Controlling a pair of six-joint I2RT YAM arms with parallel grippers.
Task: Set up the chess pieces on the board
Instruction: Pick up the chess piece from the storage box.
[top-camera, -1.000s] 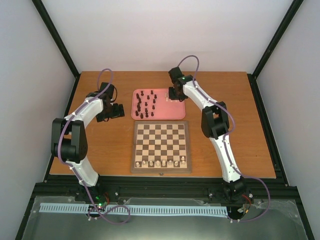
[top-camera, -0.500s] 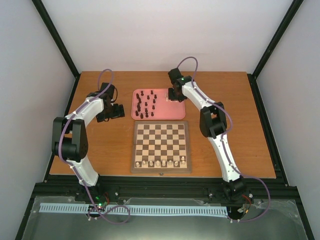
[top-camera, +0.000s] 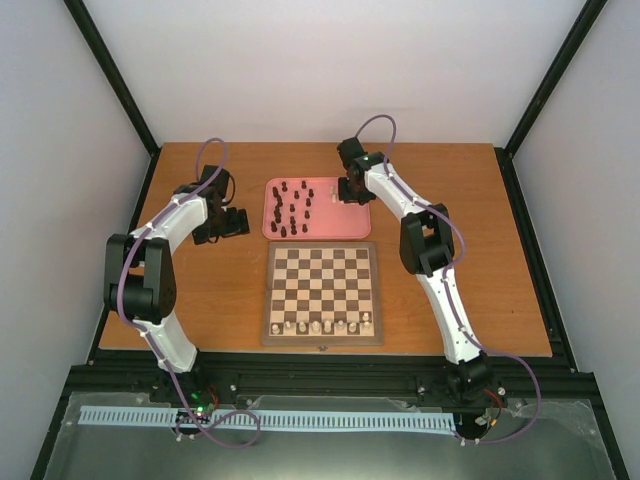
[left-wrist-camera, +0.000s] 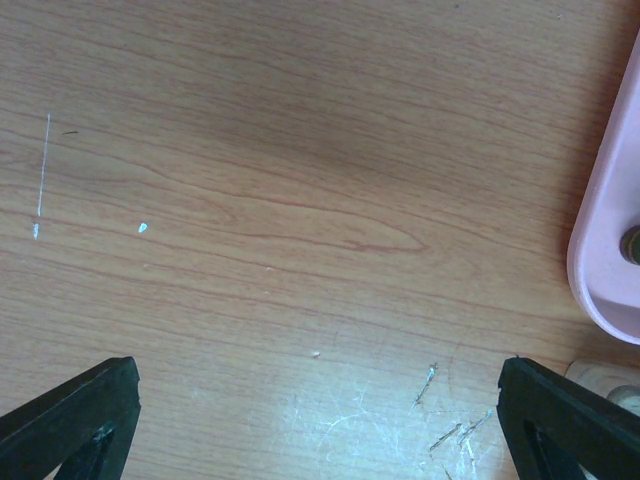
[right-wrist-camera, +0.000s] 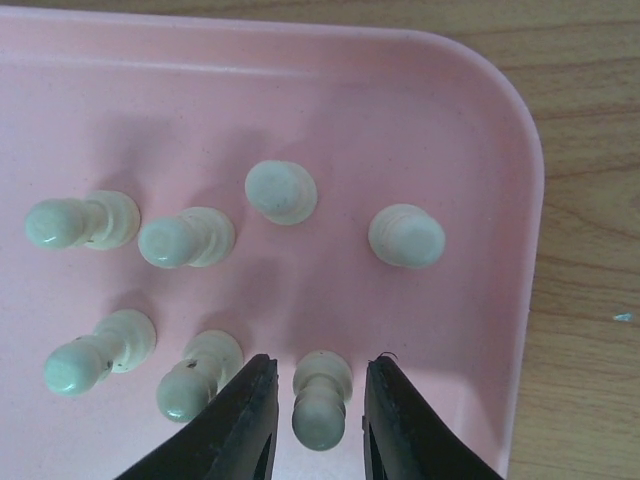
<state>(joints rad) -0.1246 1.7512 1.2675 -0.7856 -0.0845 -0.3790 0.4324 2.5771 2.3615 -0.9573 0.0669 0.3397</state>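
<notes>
**Chess set in progress: items listed by position from the pink tray**

Pink tray (top-camera: 316, 232): lies on the wooden table (top-camera: 450, 190), long side across.

Board (top-camera: 322, 246): just beside the tray's near long edge, apart from it by a thin strip of table.

Dark pieces (top-camera: 290, 205): a loose cluster standing in the tray's left half.

Cream pieces, tray lot (right-wrist-camera: 281, 190): seven show in the right wrist view, all in the tray's right end near its rounded corner.

Cream pieces, board lot (top-camera: 320, 325): one row along the board edge farthest from the tray.

Right gripper (right-wrist-camera: 322, 360): low over the tray's right end, fingers (right-wrist-camera: 250, 420) drawn in narrowly either side of one cream pawn (right-wrist-camera: 320, 410), with a slim gap on each side (not clamped on it).

Left gripper (left-wrist-camera: 318, 370): over bare table just off the tray's left end, fingers (left-wrist-camera: 80, 420) spread wide, nothing between them.
</notes>
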